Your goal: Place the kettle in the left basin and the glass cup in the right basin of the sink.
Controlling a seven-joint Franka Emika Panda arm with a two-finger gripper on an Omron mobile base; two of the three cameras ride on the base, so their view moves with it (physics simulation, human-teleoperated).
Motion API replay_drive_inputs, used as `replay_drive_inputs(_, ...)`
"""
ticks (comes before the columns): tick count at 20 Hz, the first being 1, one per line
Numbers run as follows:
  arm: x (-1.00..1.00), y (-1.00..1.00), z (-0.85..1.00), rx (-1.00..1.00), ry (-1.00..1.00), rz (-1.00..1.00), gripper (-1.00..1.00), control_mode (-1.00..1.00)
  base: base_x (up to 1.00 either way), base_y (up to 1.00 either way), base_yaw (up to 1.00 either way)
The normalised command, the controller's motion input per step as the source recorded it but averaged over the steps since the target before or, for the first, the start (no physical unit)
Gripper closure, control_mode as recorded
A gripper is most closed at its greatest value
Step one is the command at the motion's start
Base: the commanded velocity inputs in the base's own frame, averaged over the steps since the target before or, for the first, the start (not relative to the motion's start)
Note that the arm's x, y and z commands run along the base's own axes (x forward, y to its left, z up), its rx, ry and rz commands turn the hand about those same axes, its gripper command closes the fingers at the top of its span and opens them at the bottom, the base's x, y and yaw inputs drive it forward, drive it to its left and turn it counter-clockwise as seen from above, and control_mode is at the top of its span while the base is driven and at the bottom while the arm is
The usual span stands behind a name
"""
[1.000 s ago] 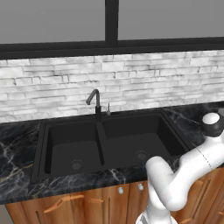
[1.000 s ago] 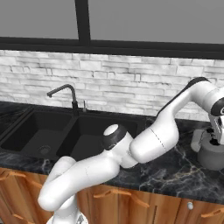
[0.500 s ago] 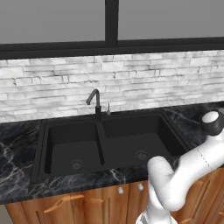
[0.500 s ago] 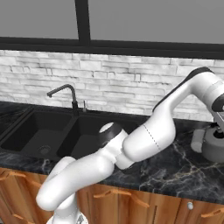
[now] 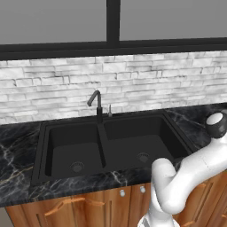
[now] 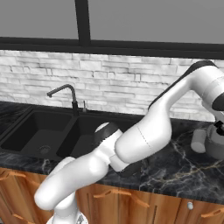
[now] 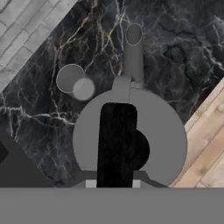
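The silver-grey kettle point(image 7: 131, 140) with its black arched handle is held just above the marble counter right of the sink, spout pointing away from the sink side; it is also at the far right, kettle point(image 6: 215, 148). My gripper point(image 7: 113, 183) hangs straight above its handle, gripper point(image 6: 217, 127), fingertips point(image 7: 90, 183) on either side of the handle, closed on it. The glass cup point(image 7: 71, 80) stands upright just beside the kettle, cup point(image 6: 197, 140). The black sink has an empty left basin point(image 5: 73, 153) and an empty right basin point(image 5: 137, 144).
A dark curved faucet point(image 5: 95, 104) rises behind the sink's divider. White brick wall runs along the back. The counter's front edge and wooden cabinet fronts point(image 7: 205, 153) lie close to the kettle. My own arm point(image 6: 144, 131) stretches across the counter right of the sink.
The arm has swung further right and stretched out. The hand stays over the kettle, slightly higher than half a second ago. The kettle has been lifted; the cup has not moved.
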Motion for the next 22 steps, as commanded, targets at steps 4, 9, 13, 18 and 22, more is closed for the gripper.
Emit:
replay_drive_inputs(4, -0.26, 0.62, -0.47, -0.44, -0.1, 0.25, 1.0, -1.0, 0.0, 0.0, 0.0)
replay_drive_inputs(9, -0.22, 0.62, -0.54, -0.41, -0.03, 0.28, 1.0, -1.0, 0.0, 0.0, 0.0)
replay_drive_inputs(13, -0.17, 0.61, -0.53, -0.31, -0.04, 0.35, 1.0, -1.0, 0.0, 0.0, 0.0)
replay_drive_inputs(18, -0.12, 0.61, -0.48, -0.23, -0.03, 0.38, 1.0, -1.0, 0.0, 0.0, 0.0)
replay_drive_inputs(22, 0.0, 0.62, -0.38, -0.21, 0.0, 0.32, 1.0, -1.0, 0.0, 0.0, 0.0)
